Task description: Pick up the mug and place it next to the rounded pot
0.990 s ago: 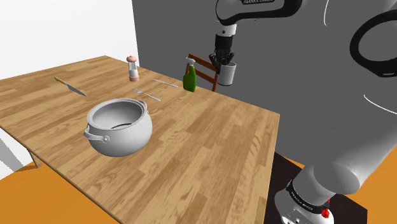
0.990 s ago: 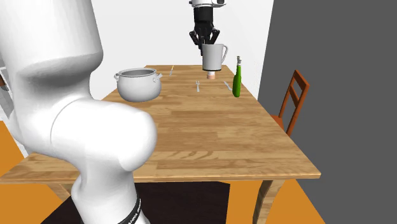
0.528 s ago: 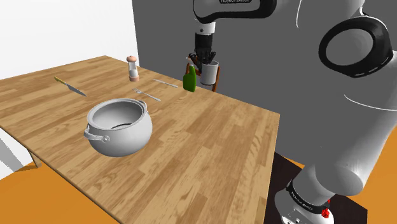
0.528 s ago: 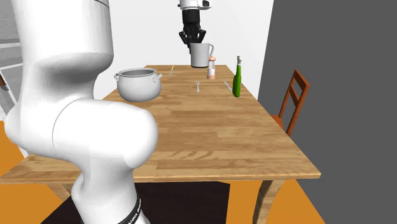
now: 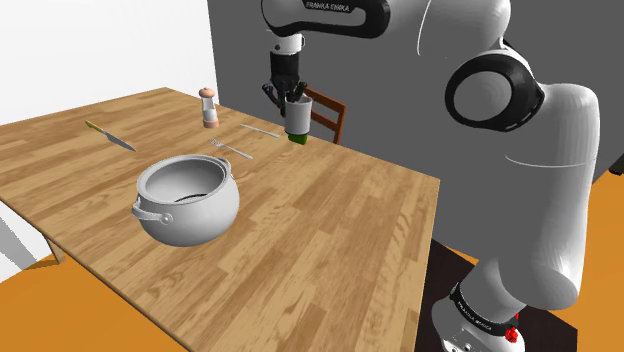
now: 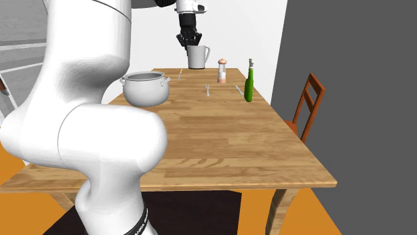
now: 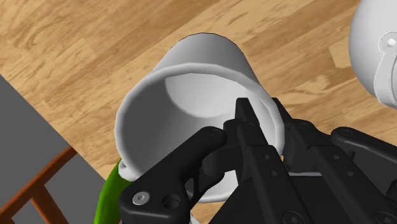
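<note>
While the arm reaches over the far side of the table (image 5: 330, 215) in the shoulder view, the gripper (image 5: 289, 93) hangs in the air with a white mug (image 5: 298, 114) at its tip. The mug is clear of the tabletop and partly covers a green bottle (image 5: 297, 138) behind it. A grey pot (image 5: 187, 201) sits nearer the camera, well apart from the mug. A shaker (image 5: 208, 108), a fork (image 5: 230, 149) and a knife (image 5: 110, 135) lie further toward this view's left, and a chair (image 5: 331, 113) stands behind the mug.

From the second exterior view, the mug (image 6: 197, 57) is held high above the table's (image 6: 220, 143) far end, to the right of the pot (image 6: 144, 89) and left of the shaker (image 6: 222, 71) and bottle (image 6: 248, 82). The gripper (image 6: 189, 41) grasps it from above, though how the fingers sit is probably too small to judge here.

Seen from the wrist, the gripper (image 7: 264, 118) is clamped on the mug's (image 7: 197, 95) rim, one finger inside the cup and the other against its outer wall. The mug is upright, with the pot's (image 7: 375, 51) edge to one side and the green bottle (image 7: 105, 197) to the other.
</note>
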Controlling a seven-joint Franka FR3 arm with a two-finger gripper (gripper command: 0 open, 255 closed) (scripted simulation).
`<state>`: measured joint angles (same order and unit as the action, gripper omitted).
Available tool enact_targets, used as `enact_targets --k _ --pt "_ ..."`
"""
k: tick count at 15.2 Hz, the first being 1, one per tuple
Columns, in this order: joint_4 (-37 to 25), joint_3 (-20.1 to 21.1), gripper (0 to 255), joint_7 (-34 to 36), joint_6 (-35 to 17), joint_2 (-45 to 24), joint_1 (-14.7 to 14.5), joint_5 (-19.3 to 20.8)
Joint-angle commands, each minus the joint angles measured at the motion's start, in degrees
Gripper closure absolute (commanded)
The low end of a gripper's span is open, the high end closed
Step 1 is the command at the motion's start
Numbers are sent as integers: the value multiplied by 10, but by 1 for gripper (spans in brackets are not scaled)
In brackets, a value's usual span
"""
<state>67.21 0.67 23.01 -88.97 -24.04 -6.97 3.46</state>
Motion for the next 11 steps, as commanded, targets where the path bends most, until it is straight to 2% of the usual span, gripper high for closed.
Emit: enact_targets --k 1,11 --pt "6 1 255 4 -11 -5 -2 0" --pt "102 1 255 8 -95 8 -1 1"
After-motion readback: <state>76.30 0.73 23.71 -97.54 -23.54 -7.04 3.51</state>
